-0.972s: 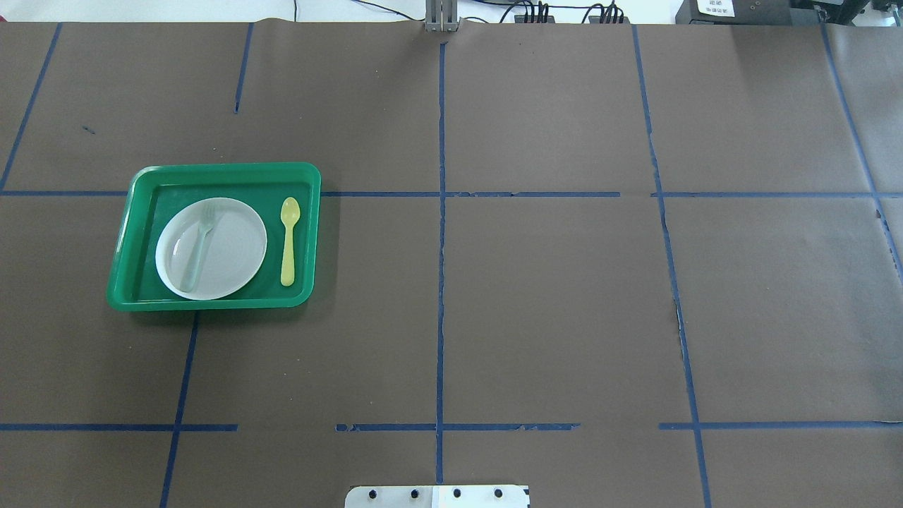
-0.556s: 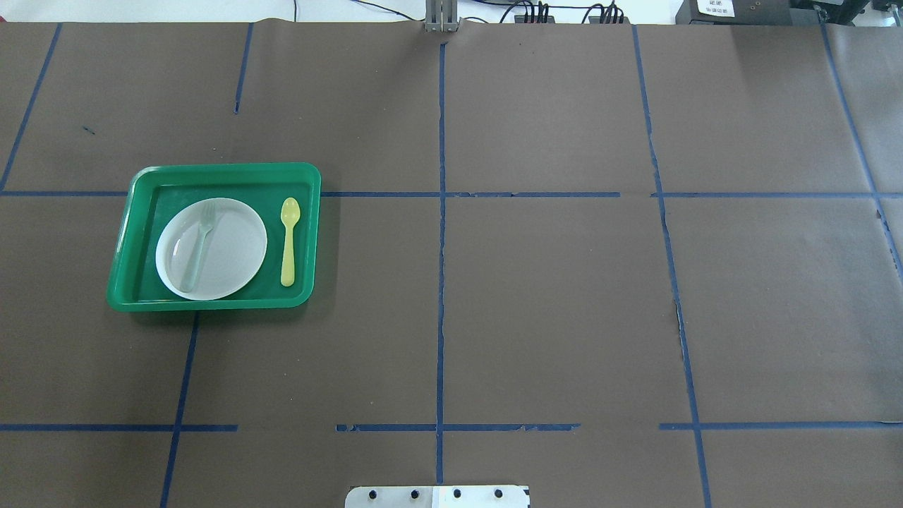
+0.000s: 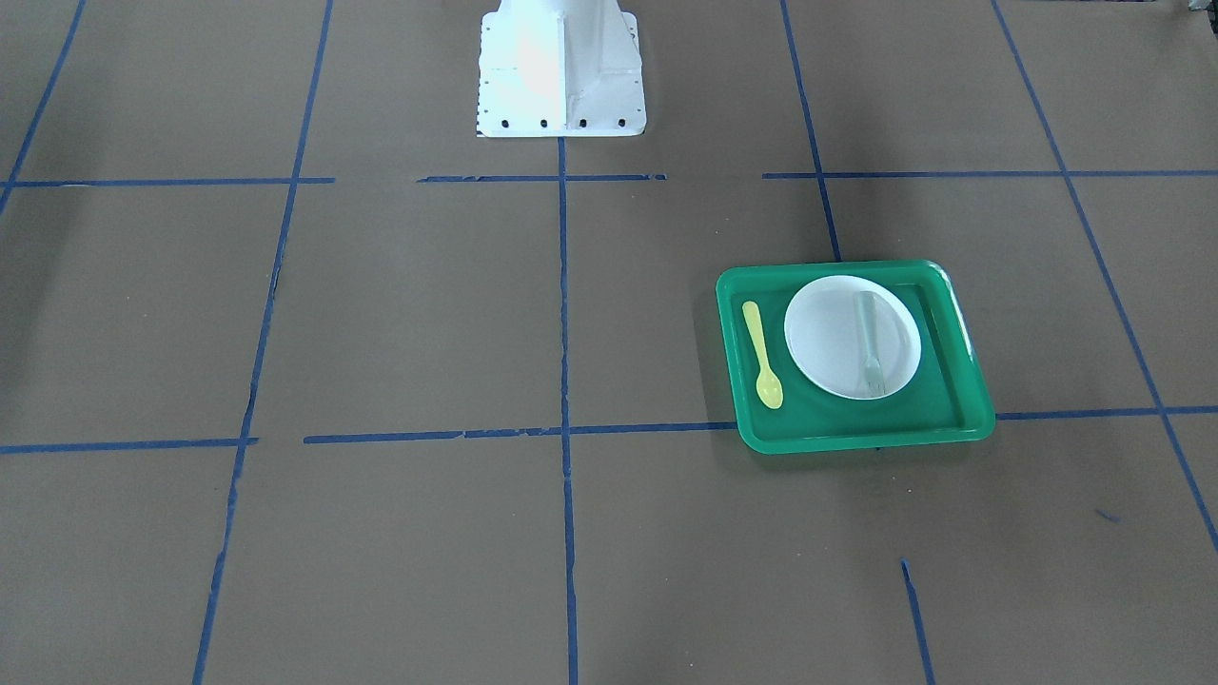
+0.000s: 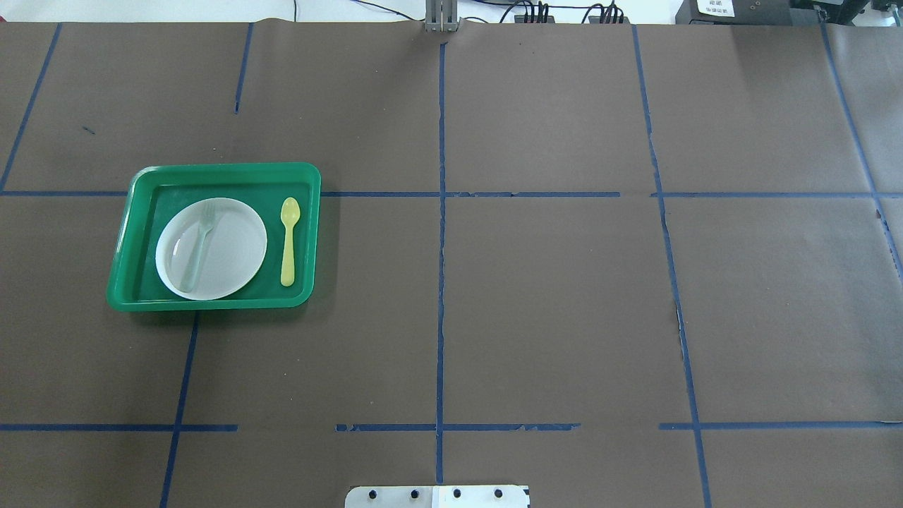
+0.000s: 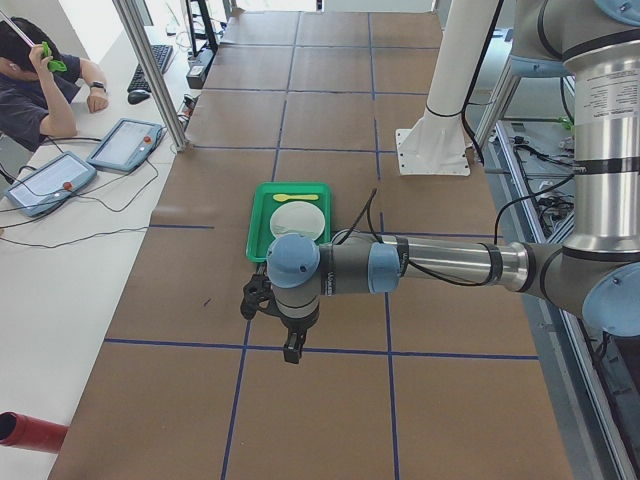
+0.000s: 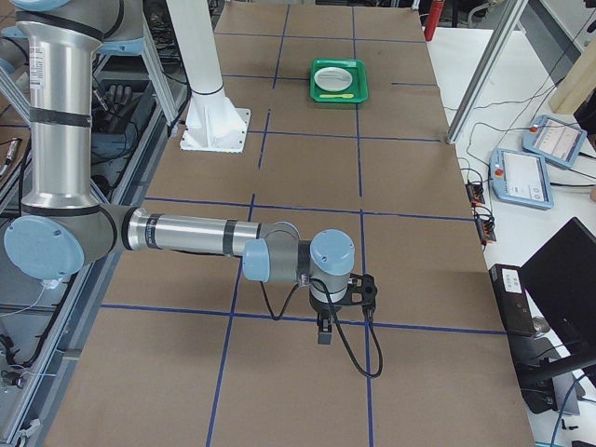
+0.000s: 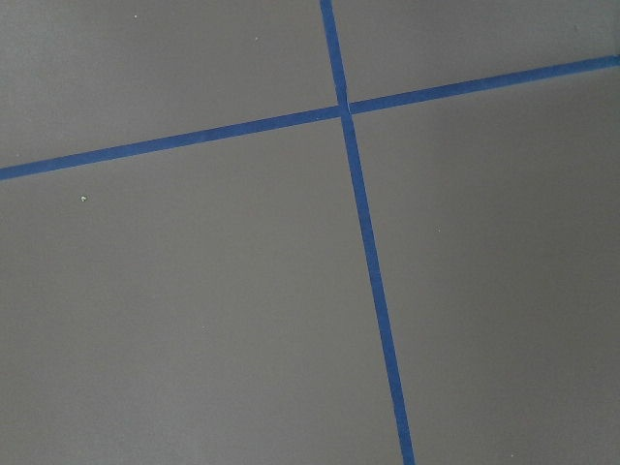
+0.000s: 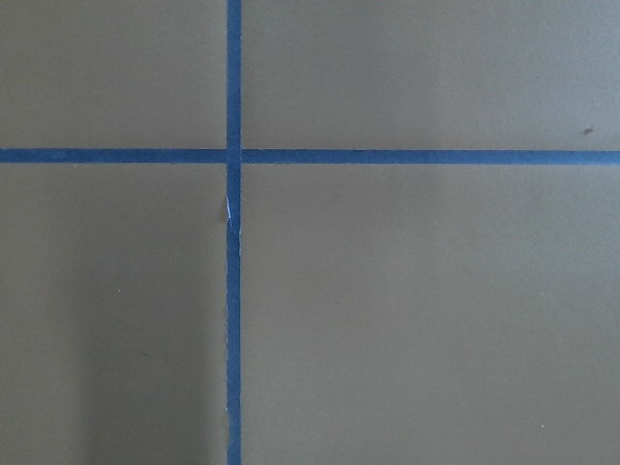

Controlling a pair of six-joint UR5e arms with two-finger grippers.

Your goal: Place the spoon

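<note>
On the table (image 4: 536, 296), a green tray (image 4: 219, 169) holds a white plate (image 4: 236, 247) bearing a fork (image 4: 197, 247), the spoon (image 4: 288, 243) beside it; left hand (image 5: 292, 350) and right hand (image 6: 322, 333) hover far off, grip state unclear.

- Left arm (image 5: 450, 265): upper link stands upright at the robot's side, and the forearm reaches out level, nearly straight.
- Left wrist (image 5: 295, 262): blue-capped joints bunch at the end of that reach and turn the tool downward.
- Left gripper (image 5: 292, 350): it hangs below the wrist, pointing down, and carries nothing. Only the side view shows it, and whether the jaws are open is unclear.
- Right arm (image 6: 186, 233): same shape, with a vertical upper link, a bent elbow and a level forearm.
- Right wrist (image 6: 331, 253): it folds over at the tip.
- Right gripper (image 6: 323, 333): it points down with nothing in it, and the finger spacing is unreadable here.
</note>
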